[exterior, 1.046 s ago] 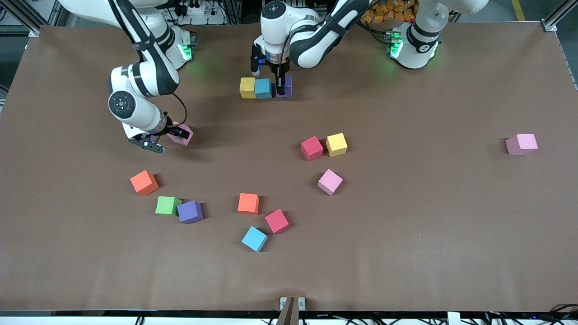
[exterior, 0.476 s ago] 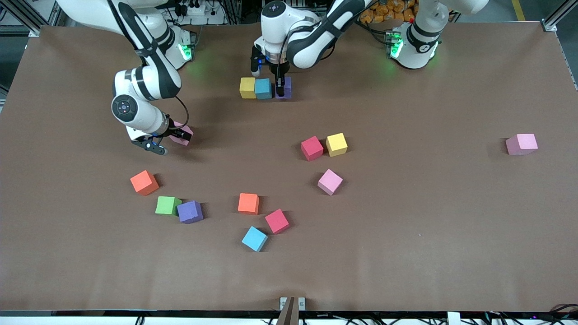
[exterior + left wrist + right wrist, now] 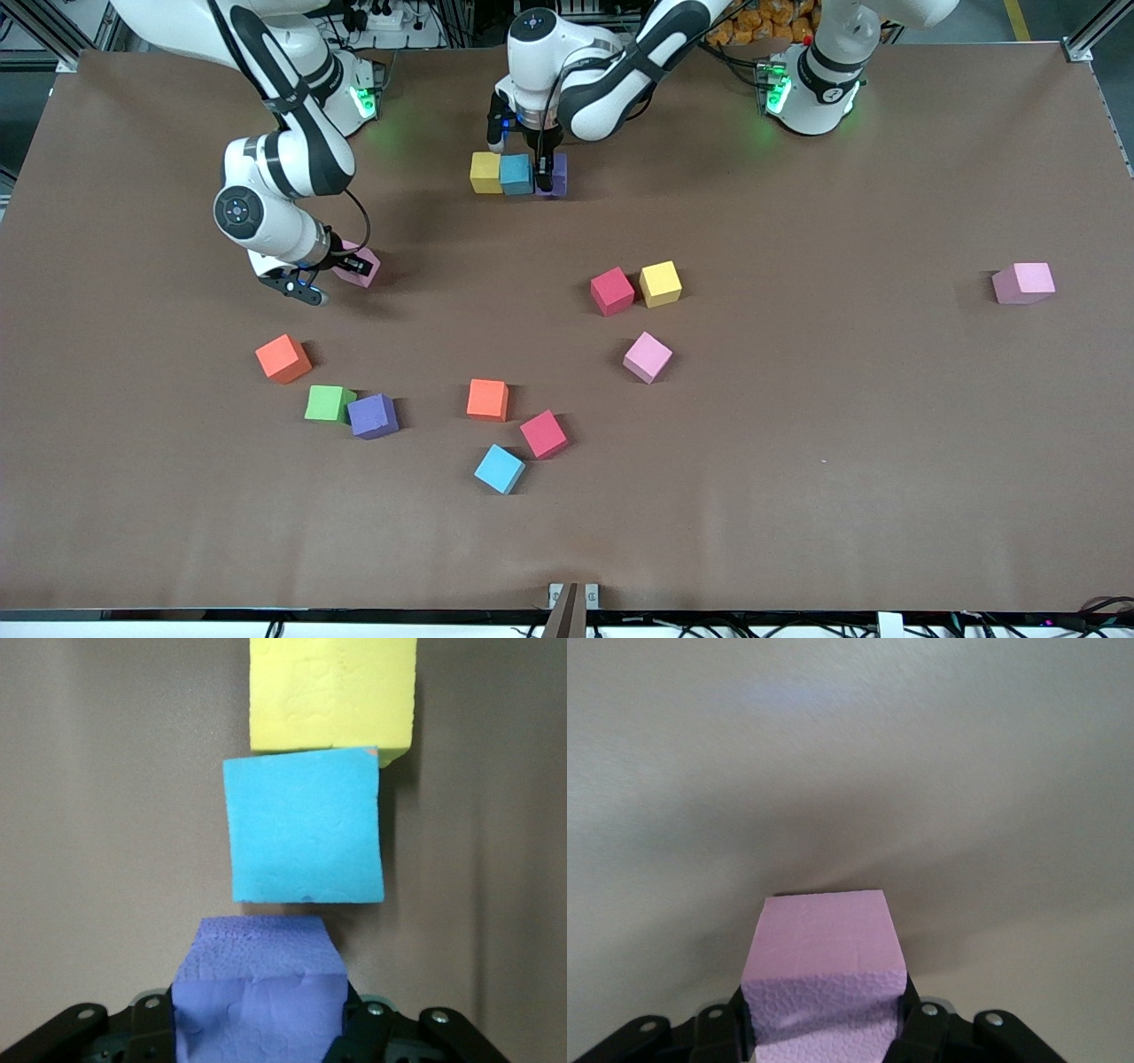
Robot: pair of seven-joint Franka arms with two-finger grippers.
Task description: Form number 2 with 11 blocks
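Observation:
Far from the front camera, a yellow block (image 3: 485,172) and a light blue block (image 3: 516,174) stand in a row. My left gripper (image 3: 545,177) is shut on a purple block (image 3: 560,171) at the row's end toward the left arm. In the left wrist view a narrow gap separates this purple block (image 3: 261,992) from the blue one (image 3: 306,828), with the yellow one (image 3: 332,691) past it. Toward the right arm's end, my right gripper (image 3: 354,263) is closing on a pink block (image 3: 824,939) low at the table. No number 2 shows.
Loose blocks lie nearer the front camera: red (image 3: 612,291) beside yellow (image 3: 661,283), pink (image 3: 648,357), orange (image 3: 283,358), green (image 3: 329,403) touching purple (image 3: 373,416), orange (image 3: 488,400), red (image 3: 544,434), blue (image 3: 500,469). A lone pink block (image 3: 1024,283) sits toward the left arm's end.
The right gripper's fingers are closing on the pink block. The left gripper has shifted the purple block a little toward the blue block.

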